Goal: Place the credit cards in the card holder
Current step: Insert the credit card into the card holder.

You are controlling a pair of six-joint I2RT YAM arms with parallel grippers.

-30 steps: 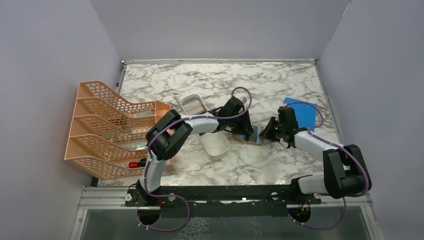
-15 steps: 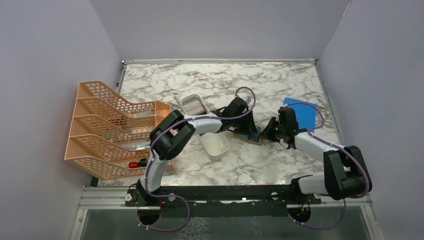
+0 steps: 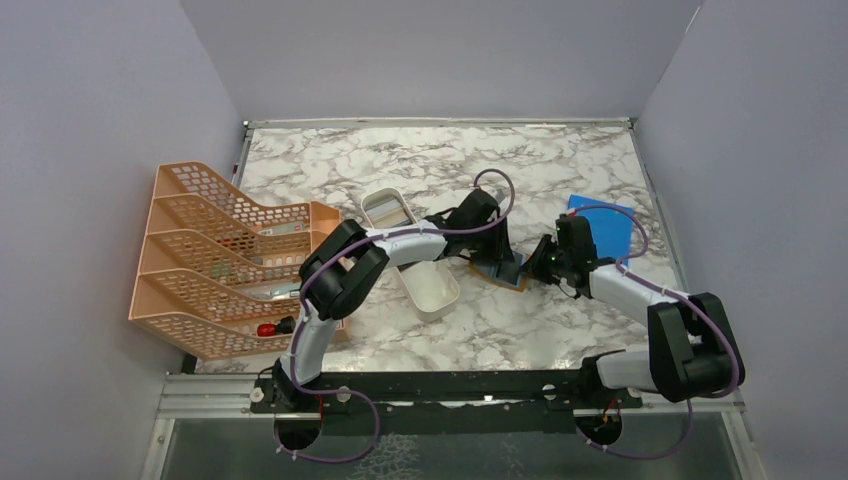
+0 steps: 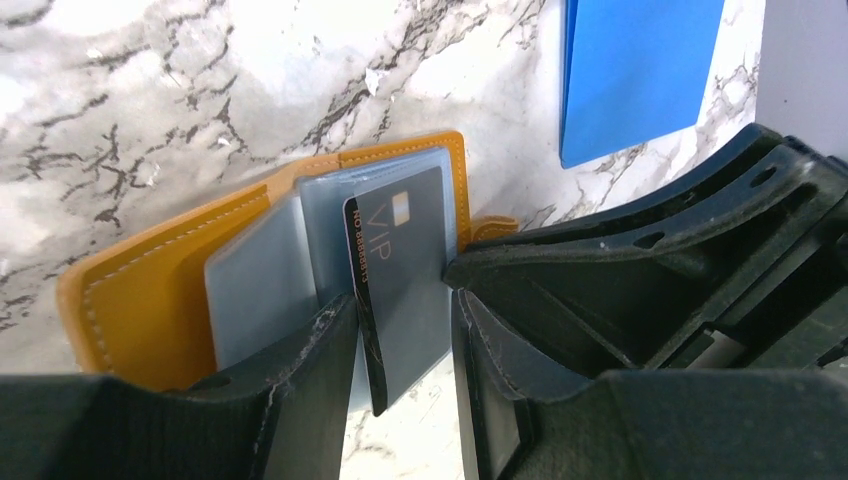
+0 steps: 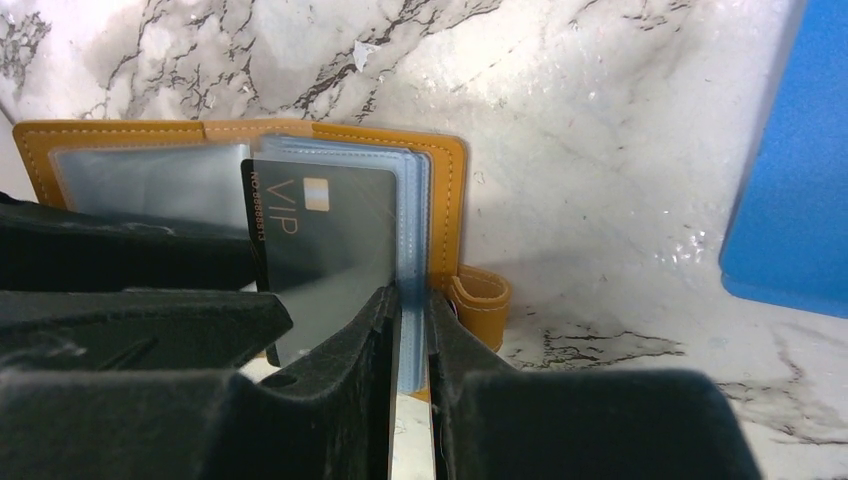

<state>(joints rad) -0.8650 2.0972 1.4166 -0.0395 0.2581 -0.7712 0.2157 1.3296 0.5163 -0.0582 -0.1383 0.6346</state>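
Left tool: fingers part open around one black card, marked "VIP". The far end of the card sat among the clear pocket leaves of the card holder. Only a thin strip along one edge was out in the open.

Right tool: clamped on the edge of the clear pocket leaves, the bundle running straight ahead between its fingers. The black card lay just left of that tool. The snap tab was just right of it.

The holder lay open on the marbled surface, directly ahead of both tools and between them in the overhead view.

Progress, as judged: the first card was almost fully seated, and not yet home. I could not tell whether it was inside a sleeve or only slipped between leaves. No card showed fully pocketed. I could not make out any other cards in these views, so the remaining count is unknown. Left to do: push this card in, fetch the rest.

A blue sheet lay off to the right tool's right, untouched.
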